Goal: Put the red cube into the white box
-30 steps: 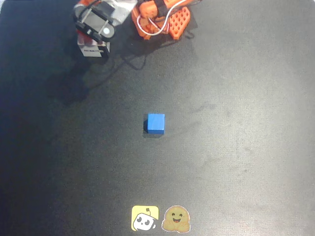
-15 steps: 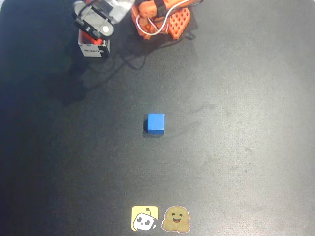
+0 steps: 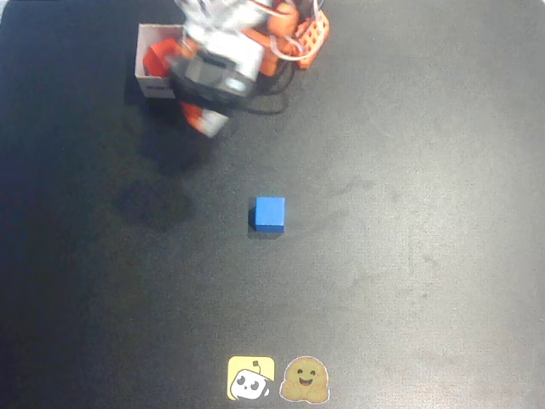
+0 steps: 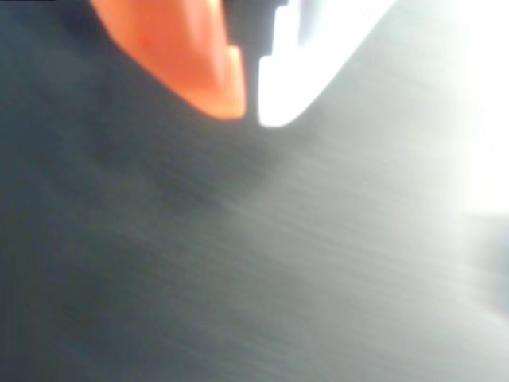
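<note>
Small orange-red cube (image 3: 156, 60) inside square white-walled box (image 3: 141, 60); orange-and-white gripper (image 4: 250, 107) empty, fingertips nearly together, over black mat (image 3: 409, 213).

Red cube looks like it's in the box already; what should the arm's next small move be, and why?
Probably just retreat toward rest. The red cube sits inside the white box, and the gripper is nearly shut on nothing, off the box over bare mat. The blue cube needs no handling.

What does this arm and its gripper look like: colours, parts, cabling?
The arm mixes orange printed parts, one with a grid of holes, with grey-black motor blocks and loose white and red wires. The gripper pairs one orange finger with one white finger, both tapering to blunt tips.
</note>
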Controlling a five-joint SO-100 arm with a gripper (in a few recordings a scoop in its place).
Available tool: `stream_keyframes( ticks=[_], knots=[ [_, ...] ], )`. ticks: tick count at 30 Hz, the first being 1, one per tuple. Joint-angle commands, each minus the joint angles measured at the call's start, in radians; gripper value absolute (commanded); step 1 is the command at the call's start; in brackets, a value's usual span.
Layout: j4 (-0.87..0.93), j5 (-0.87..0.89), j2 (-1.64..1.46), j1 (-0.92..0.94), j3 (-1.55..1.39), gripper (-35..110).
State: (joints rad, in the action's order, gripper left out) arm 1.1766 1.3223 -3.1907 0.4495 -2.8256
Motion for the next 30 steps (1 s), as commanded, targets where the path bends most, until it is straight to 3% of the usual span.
stream_keyframes(
  ticks=[1,9,18,22,30],
  knots=[
    [-0.066,0.129,-0.005,-0.195,-0.043,0],
    [-0.114,0.256,-0.006,-0.462,-0.126,0],
    [0.167,0.216,-0.005,-0.448,-0.127,0],
    [0.152,0.098,-0.006,-0.437,-0.127,0],
    [0.149,0.078,-0.006,-0.469,-0.129,0]
  ],
)
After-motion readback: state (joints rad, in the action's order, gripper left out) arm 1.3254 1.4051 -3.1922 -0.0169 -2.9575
